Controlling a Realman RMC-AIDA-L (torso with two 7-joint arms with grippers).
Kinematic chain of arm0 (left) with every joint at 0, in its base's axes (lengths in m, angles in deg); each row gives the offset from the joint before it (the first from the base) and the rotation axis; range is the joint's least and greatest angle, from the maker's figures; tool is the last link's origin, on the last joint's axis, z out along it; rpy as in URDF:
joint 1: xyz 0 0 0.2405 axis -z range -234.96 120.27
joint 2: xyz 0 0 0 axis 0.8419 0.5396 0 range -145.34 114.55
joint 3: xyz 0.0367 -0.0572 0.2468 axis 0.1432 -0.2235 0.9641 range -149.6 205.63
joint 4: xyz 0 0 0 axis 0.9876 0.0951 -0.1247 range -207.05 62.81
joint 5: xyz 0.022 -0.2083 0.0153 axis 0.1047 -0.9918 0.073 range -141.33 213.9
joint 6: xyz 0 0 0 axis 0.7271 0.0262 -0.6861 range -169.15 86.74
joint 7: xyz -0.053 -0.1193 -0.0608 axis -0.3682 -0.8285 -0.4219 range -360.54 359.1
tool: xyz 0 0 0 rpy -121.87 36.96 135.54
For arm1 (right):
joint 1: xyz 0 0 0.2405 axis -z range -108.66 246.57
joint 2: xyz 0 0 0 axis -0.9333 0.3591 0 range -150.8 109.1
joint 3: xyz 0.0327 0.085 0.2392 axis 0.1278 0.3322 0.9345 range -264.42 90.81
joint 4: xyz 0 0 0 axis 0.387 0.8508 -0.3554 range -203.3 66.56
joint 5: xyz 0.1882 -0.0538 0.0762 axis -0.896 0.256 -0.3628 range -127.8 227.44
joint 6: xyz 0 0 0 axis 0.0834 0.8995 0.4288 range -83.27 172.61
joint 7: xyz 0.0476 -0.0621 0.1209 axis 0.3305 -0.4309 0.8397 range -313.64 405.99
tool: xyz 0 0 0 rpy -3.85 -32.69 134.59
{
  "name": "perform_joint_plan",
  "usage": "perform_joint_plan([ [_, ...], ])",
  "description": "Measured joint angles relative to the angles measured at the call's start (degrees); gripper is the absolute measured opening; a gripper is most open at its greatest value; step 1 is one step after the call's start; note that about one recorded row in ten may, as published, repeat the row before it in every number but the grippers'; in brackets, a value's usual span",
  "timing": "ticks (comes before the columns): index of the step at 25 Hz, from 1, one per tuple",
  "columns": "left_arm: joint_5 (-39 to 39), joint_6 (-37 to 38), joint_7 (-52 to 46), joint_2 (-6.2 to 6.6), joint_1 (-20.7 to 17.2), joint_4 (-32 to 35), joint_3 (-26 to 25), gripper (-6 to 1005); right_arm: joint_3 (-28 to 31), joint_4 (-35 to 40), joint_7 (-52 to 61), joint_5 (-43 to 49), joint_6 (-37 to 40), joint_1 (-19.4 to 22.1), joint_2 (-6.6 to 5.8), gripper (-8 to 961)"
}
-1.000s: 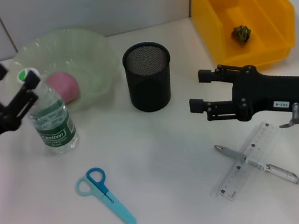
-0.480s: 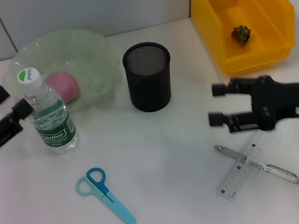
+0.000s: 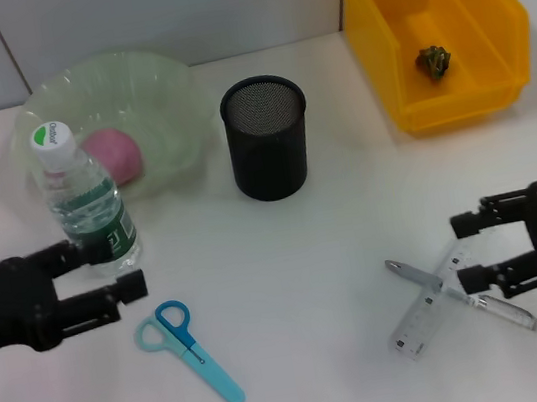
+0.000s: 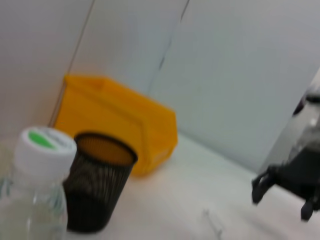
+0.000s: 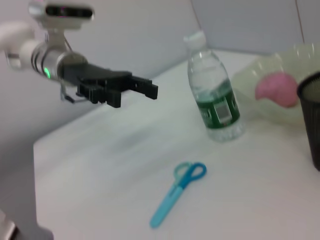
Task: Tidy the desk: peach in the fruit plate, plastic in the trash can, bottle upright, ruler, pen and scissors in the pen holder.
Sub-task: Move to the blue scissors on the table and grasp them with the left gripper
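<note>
The clear bottle (image 3: 87, 203) with a green-white cap stands upright in front of the pale green fruit plate (image 3: 168, 100), which holds the pink peach (image 3: 116, 152). My left gripper (image 3: 118, 268) is open, high above the table, about level with the bottle's upper part. To the right, the pen (image 3: 462, 294) lies across the clear ruler (image 3: 430, 314), and my right gripper (image 3: 465, 252) hangs open just over their far ends. The black mesh pen holder (image 3: 267, 138) stands mid-table. Crumpled plastic (image 3: 432, 59) lies in the yellow trash can (image 3: 487, 37).
The right wrist view shows the bottle (image 5: 214, 97), scissors (image 5: 177, 192) and the left gripper (image 5: 149, 89) over bare white table. In the left wrist view the pen holder (image 4: 97, 180) sits before the yellow trash can (image 4: 120, 120). A wall runs behind the table.
The left gripper has moved away from the bottle's top and dropped back toward the near edge. The right gripper has drawn back and down over the ruler and pen.
</note>
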Motion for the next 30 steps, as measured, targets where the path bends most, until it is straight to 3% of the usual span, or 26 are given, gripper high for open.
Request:
perform_joint_plan([
  [1, 6.84, -0.34, -5.4, -1.28, 0.61, 5.46, -0.31, 811, 0.74, 0.66, 0.48, 1.25, 0.48, -0.11, 0.05, 818],
  [2, 8.81, -0.32, -7.54, -1.63, 0.87, 7.22, -0.42, 811, 1.25, 1.24, 0.93, 2.06, 0.86, -0.17, 0.1, 818],
  [6, 11.16, 0.06, -10.76, -1.97, 1.19, 10.08, -0.28, 811, 2.3, 3.49, 3.6, 3.69, 1.99, -0.09, 0.25, 818],
  [7, 14.48, 1.64, -16.33, -2.35, 2.0, 16.19, 0.45, 812, 2.61, 3.96, 4.58, 3.91, 2.23, -0.06, 0.27, 818],
  [11, 17.72, 2.08, -22.83, -2.72, 3.91, 20.36, 0.47, 812, 4.59, 4.47, 6.23, 3.98, 2.93, -0.23, 0.46, 818],
  [18, 26.8, 0.66, -42.0, -3.4, 9.57, 21.38, 3.62, 812, 6.97, 4.51, 2.66, 3.98, 2.36, -0.39, 1.8, 818],
  [30, 37.51, -0.43, -65.52, -3.51, 16.14, 21.23, 11.22, 798, 7.52, 7.73, 1.5, 4.58, 2.8, -0.35, 1.37, 819],
])
